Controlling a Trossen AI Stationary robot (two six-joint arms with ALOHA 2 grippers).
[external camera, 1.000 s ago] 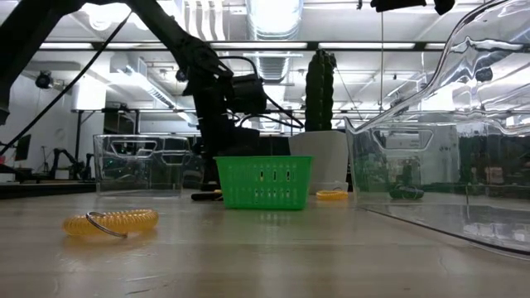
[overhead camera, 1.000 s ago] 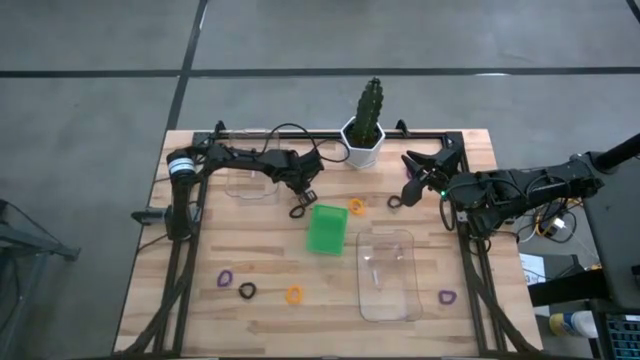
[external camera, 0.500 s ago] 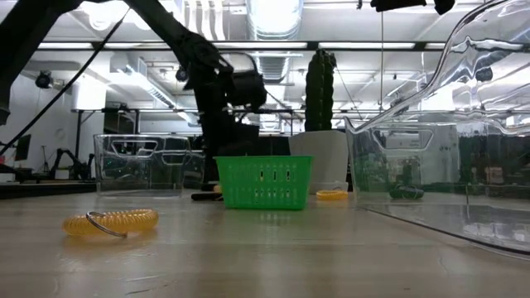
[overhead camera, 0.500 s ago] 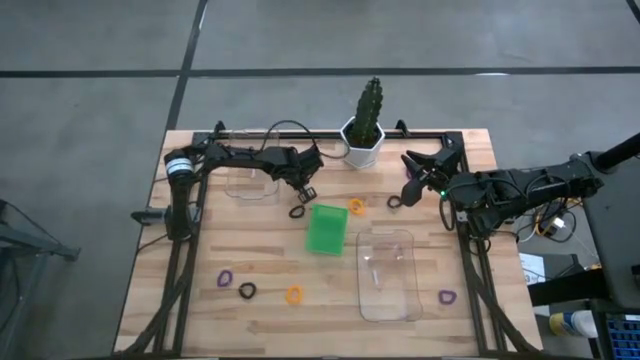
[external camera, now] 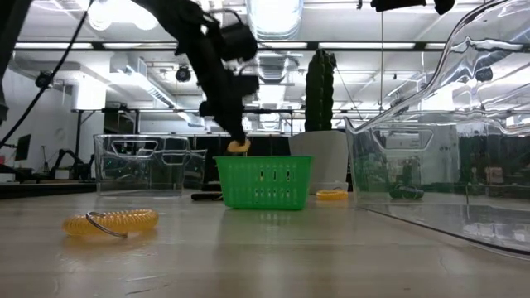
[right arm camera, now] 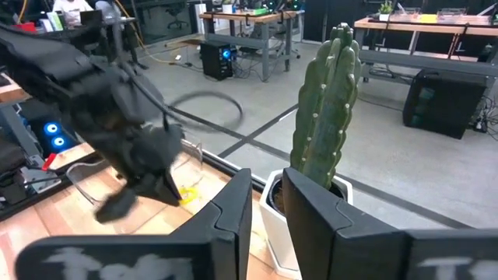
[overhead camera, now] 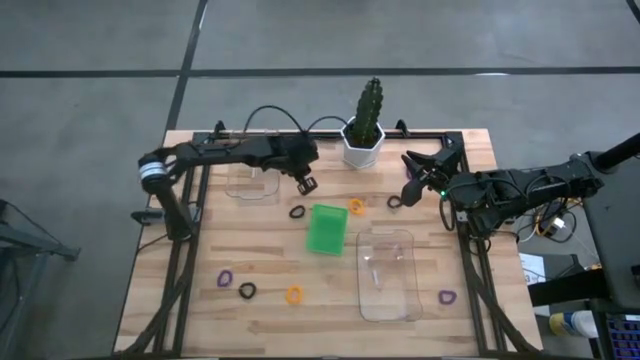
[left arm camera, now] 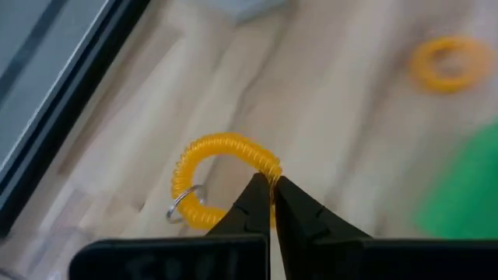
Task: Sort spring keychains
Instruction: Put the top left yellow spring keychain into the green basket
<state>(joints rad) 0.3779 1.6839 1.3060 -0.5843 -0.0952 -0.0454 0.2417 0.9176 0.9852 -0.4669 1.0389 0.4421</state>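
Note:
My left gripper [overhead camera: 308, 185] hangs above the table just beyond the green bin [overhead camera: 326, 228], shut on an orange spring keychain [left arm camera: 226, 167] that also shows above the bin's rim in the low view [external camera: 238, 146]. On the table lie a black keychain [overhead camera: 297, 211], an orange one [overhead camera: 357, 207], another black one [overhead camera: 395, 203], and near the front edge purple [overhead camera: 225, 278], black [overhead camera: 247, 290], orange [overhead camera: 293, 294] and purple [overhead camera: 446, 296] ones. My right gripper [overhead camera: 412, 172] waits open at the far right, touching nothing. My left gripper pinches the orange keychain's coil [left arm camera: 268, 173] between its two fingertips [left arm camera: 253, 194], coming from above and pointing down. The loop is lifted clear of the table and hangs at the fingertips, with its small metal ring [left arm camera: 180, 207] on the far side of the loop.
A clear container [overhead camera: 250, 180] stands at the far left and a bigger one [overhead camera: 388, 272] at the near right. A potted cactus [overhead camera: 367, 120] stands at the far edge. A dark frame rail [overhead camera: 185, 250] runs along each side of the table.
My left gripper has risen from the table beside the black keychain and moved slightly toward the far edge, taking the orange keychain with it. That keychain is now lifted clear, above the green bin's rim. The right arm kept still.

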